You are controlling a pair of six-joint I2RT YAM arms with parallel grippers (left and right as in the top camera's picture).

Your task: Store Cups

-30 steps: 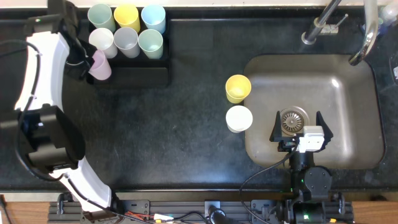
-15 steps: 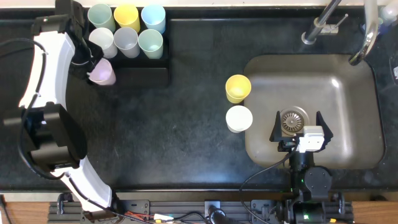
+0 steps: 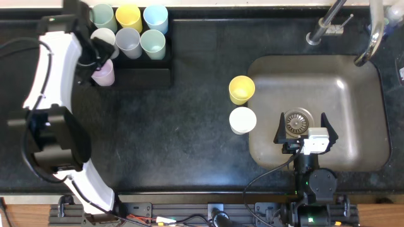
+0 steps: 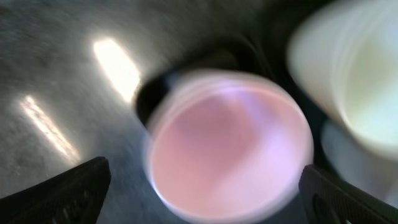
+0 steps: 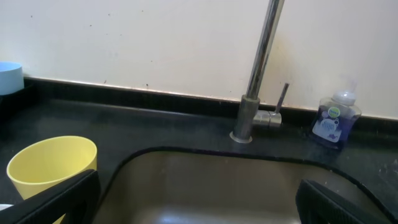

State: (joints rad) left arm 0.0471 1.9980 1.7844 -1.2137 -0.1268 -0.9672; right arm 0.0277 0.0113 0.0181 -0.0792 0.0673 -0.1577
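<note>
Showing the cup-storing task with one cup at the rack and two not yet collected. Nearest the bases, the right gripper (image 3: 302,131) hangs over the sink (image 3: 353,82), its jaws spread wide and holding nothing. Just beyond the sink's left rim, on the dark desk (image 3: 189,139), stand a white cup (image 3: 242,120) and a yellow cup (image 3: 241,89), mouths up and close beside one another. Farther off, the left gripper (image 4: 205,196) is over the front left corner of the black rack (image 3: 148,74). Its jaws stand wide apart on either side of the pink cup (image 4: 230,146), with a gap showing on at least one side, so they appear to grip nothing. The pink cup is mouth up over the left end of the rack's long front tray, just beside a white one of the six stored cups (image 3: 128,39); whether it is fully seated cannot be told. Farthest, the faucet (image 3: 325,25) rises behind the sink. The cups look like thin plastic tumblers: probably light, smooth-walled and somewhat slippery, yielding at the rim but not fragile. A hold across the upper wall, or with one finger inside the rim, should suit; hard squeezing would likely deform the cup.
</note>
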